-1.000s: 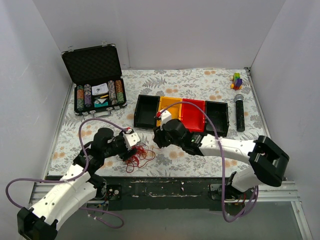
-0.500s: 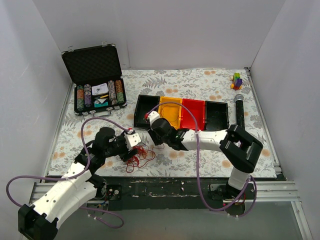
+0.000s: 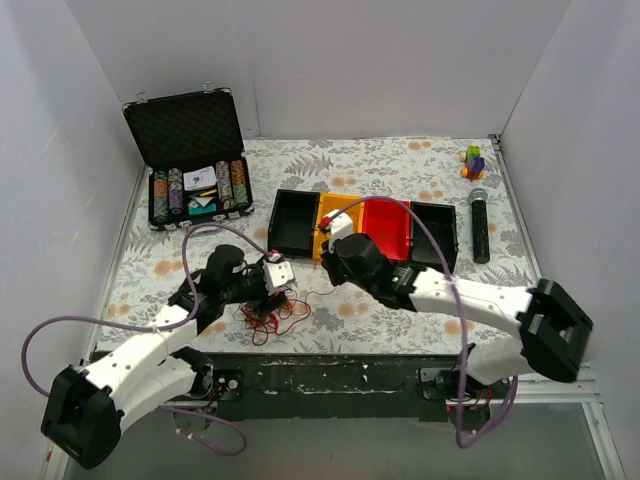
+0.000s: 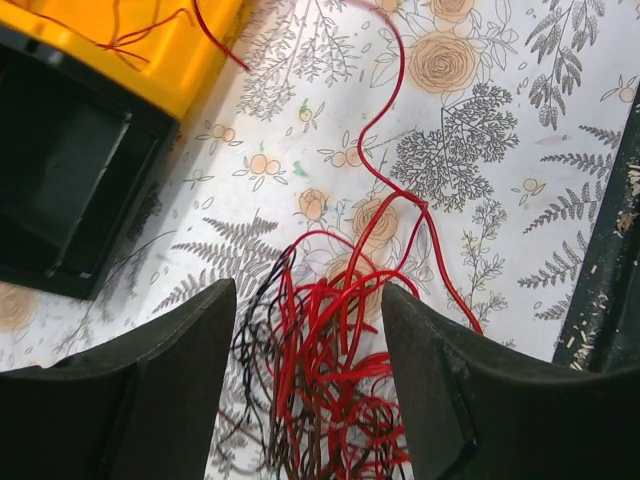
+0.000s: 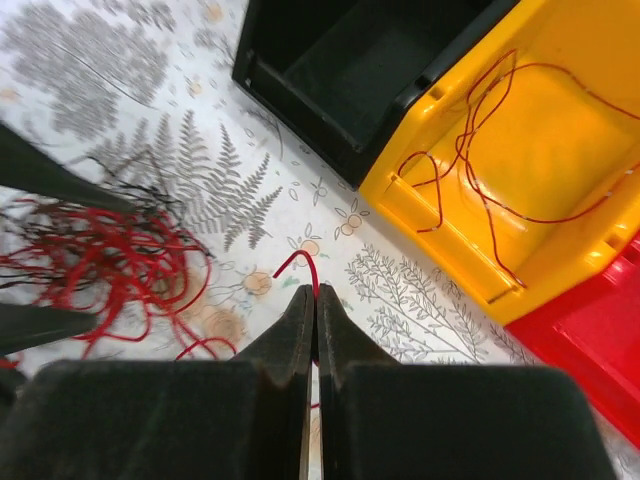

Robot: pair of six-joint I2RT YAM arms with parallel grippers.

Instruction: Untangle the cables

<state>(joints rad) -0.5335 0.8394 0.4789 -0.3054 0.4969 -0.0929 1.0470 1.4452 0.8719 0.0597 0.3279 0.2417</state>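
So the right claw (image 5: 314, 296) is squeezing its fingers tight together, pinching a single red wire (image 5: 298, 262) that's looping up just past the tips. Further out from those tips, the yellow bin (image 5: 540, 140) is holding a few loose thin red strands. A black bin (image 5: 350, 60) is touching it on one side and a red bin (image 5: 590, 340) on the other. The left claw (image 4: 310, 300) is hanging spread wide open, not gripping anything. The cables (image 4: 325, 400) are lying in a messy bunch right between its fingers on the floral surface (image 4: 480, 130), mostly red with some dark ones along one flank. One red strand is snaking out of the pile, past the fingertips, towards the yellow bin.
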